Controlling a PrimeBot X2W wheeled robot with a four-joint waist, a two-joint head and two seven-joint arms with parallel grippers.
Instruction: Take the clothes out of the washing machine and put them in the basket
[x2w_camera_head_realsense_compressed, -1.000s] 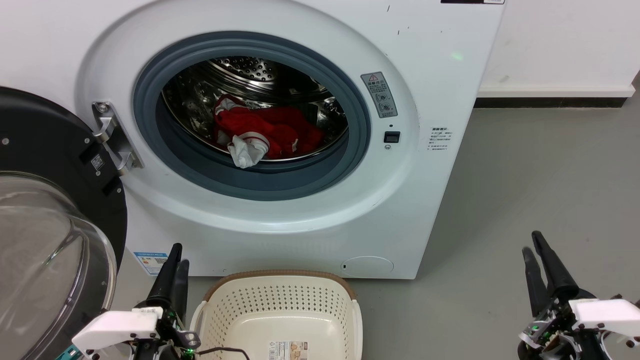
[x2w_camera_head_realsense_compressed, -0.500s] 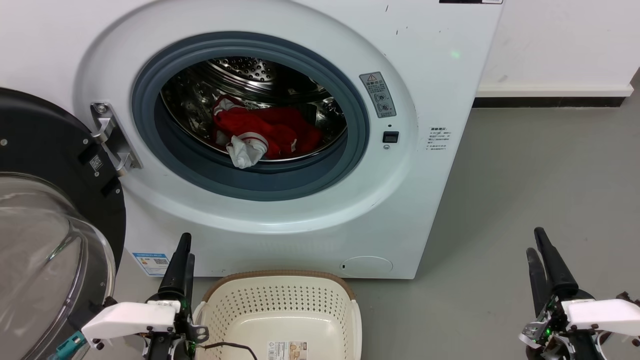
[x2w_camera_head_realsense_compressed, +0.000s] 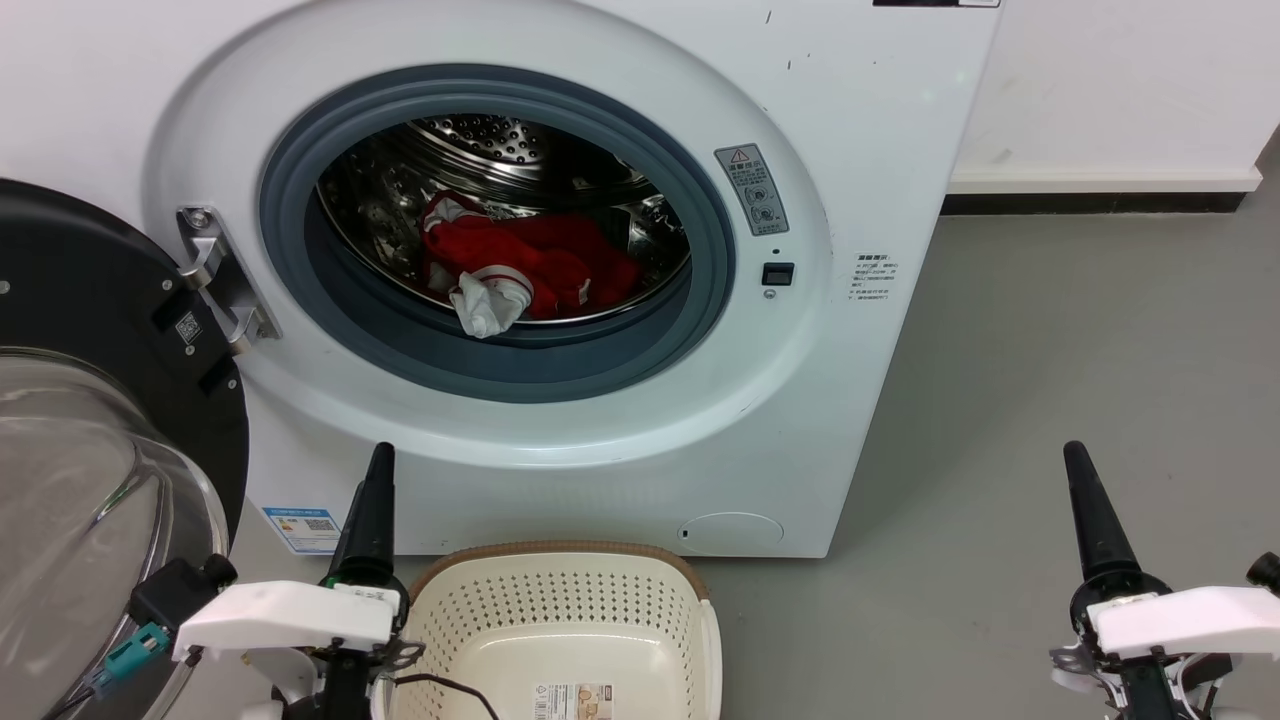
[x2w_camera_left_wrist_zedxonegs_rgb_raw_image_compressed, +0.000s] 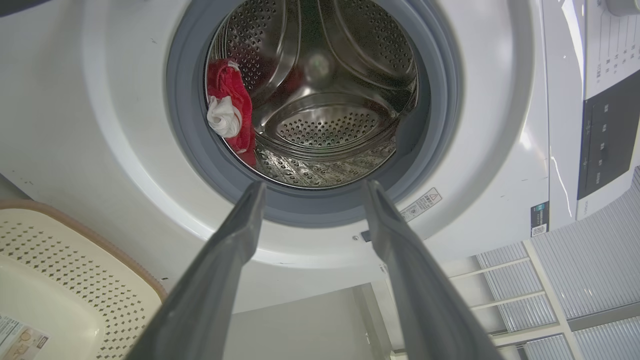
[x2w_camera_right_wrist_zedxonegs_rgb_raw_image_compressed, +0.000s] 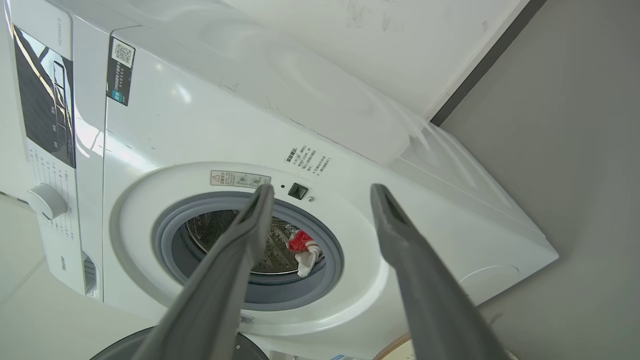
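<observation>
The white washing machine (x2w_camera_head_realsense_compressed: 880, 150) stands with its porthole uncovered. Red clothes (x2w_camera_head_realsense_compressed: 530, 262) with a white bunched piece lie at the front of the steel drum (x2w_camera_left_wrist_zedxonegs_rgb_raw_image_compressed: 325, 125); they also show as the clothes (x2w_camera_left_wrist_zedxonegs_rgb_raw_image_compressed: 231, 100) at the drum's left and the clothes (x2w_camera_right_wrist_zedxonegs_rgb_raw_image_compressed: 302, 244) in the right wrist view. The cream basket (x2w_camera_head_realsense_compressed: 560, 552) sits on the floor below the porthole with a paper label on its bottom and no garment in it. My left gripper (x2w_camera_head_realsense_compressed: 381, 455) is beside the basket's left rim, open and holding nothing (x2w_camera_left_wrist_zedxonegs_rgb_raw_image_compressed: 315, 186). My right gripper (x2w_camera_head_realsense_compressed: 1074, 452) hovers over the floor at the right, open (x2w_camera_right_wrist_zedxonegs_rgb_raw_image_compressed: 322, 189).
The black-framed glass door (x2w_camera_head_realsense_compressed: 90, 300) hangs swung out at the left, close to my left arm. Grey floor (x2w_camera_head_realsense_compressed: 1080, 330) lies to the machine's right, with a white wall and dark skirting (x2w_camera_head_realsense_compressed: 1090, 205) behind. A cable lies over the basket's near edge.
Both grippers have risen a little toward the machine and rolled, so their fingers now line up edge-on in the head view. The clothes and basket have not moved.
</observation>
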